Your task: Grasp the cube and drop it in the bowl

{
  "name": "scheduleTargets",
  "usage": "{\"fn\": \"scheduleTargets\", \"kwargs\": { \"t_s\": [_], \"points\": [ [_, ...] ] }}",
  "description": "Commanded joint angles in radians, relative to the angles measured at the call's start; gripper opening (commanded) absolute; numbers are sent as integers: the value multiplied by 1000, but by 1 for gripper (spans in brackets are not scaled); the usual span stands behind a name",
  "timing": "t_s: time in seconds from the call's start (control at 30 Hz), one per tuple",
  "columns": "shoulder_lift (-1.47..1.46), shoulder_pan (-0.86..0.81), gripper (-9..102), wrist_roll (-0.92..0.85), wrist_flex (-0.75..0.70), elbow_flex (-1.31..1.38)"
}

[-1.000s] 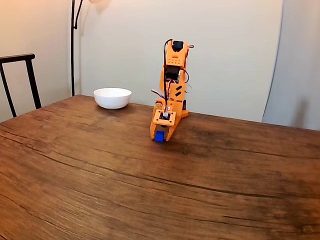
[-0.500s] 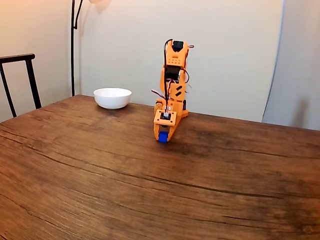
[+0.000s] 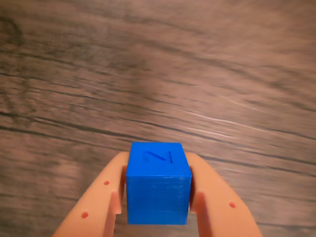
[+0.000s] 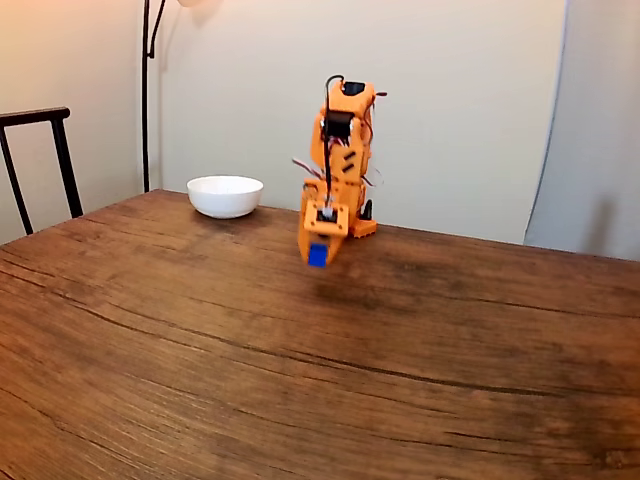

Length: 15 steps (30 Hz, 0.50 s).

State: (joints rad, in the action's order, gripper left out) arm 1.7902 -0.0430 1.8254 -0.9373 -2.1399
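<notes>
Pinching the blue cube [image 3: 158,182] from both sides, the orange gripper [image 3: 158,197] had its two fingers [image 3: 106,197] pressed against the cube's side faces in the wrist view, with a shallow mark legible on the cube's top face. In the fixed view the cube [image 4: 317,254] hung below the arm, clear of the wooden table [image 4: 300,380], with a faint shadow on the wood beneath it. The white bowl [image 4: 225,196] sat near the table's far edge, to the left of the arm in that view and well apart from the cube.

The main risk from here looked like a slip: the hold seemed to rest on two smooth faces of a small block, so a quick swing toward the bowl could let it twist or slide out and fall on the table short of the rim. Letting go too early, or too far above the shallow bowl, could also make the cube bounce out.

The finger bases were cut off by the bottom edge of the wrist view, but the fingertips and the whole cube between them could be seen. The table there was blurred. The bowl's inside was not visible from the fixed view.
</notes>
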Motion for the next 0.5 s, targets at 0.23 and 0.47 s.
{"fn": "scheduleTargets", "kwargs": {
  "t_s": [0.23, 0.47],
  "points": [
    [66, -107, 5, 160, -252, 255],
    [367, -201, 5, 212, -416, 249]
  ]
}}
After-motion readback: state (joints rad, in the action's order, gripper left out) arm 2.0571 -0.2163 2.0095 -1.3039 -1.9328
